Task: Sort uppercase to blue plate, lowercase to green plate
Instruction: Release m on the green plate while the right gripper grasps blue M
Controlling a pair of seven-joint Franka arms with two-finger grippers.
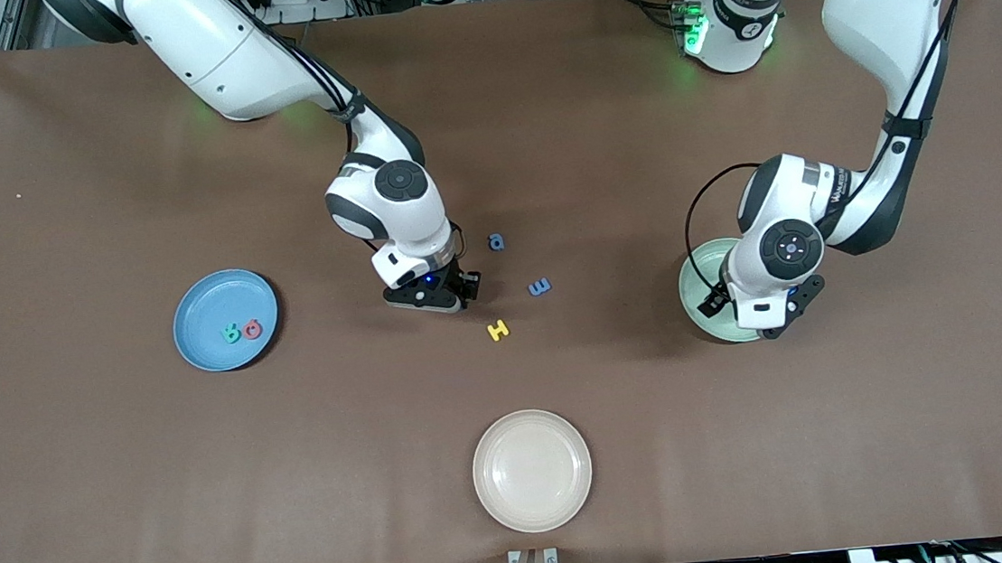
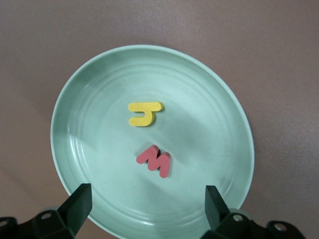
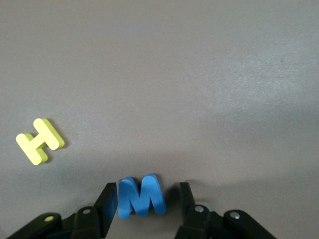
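Both grippers are low in the front view: the right gripper (image 1: pixel 441 298) sits at table level near the middle of the table, while the left gripper (image 1: pixel 767 317) hangs over the green plate (image 1: pixel 699 287) toward the left arm's end. Loose on the brown table (image 1: pixel 120 487) lie the yellow H (image 1: pixel 497 330), the blue m (image 1: pixel 540 287) and the blue a (image 1: pixel 496 242), and the blue plate (image 1: pixel 198 344) toward the right arm's end already holds the teal letter (image 1: pixel 232 333) and the red round letter (image 1: pixel 252 329). A cream plate (image 1: pixel 492 491) sits nearest the camera. From the left wrist, the left gripper's fingers (image 2: pixel 79 204) stand wide apart with nothing between them, above the green plate's rim, and the yellow h (image 2: pixel 144 114) and red w (image 2: pixel 155 161) lie inside the plate; this arm looks to be waiting. From the right wrist, the right gripper's fingers (image 3: pixel 110 201) bracket the blue W (image 3: pixel 141 196), a small gap showing at each side, so they appear not yet clamped. To do this pick well, the fingers should stay centred on the letter and squeeze its flat outer edges evenly. The soft foam could twist or pop out if caught off-centre. A straight lift would keep it clear of the H lying near it.
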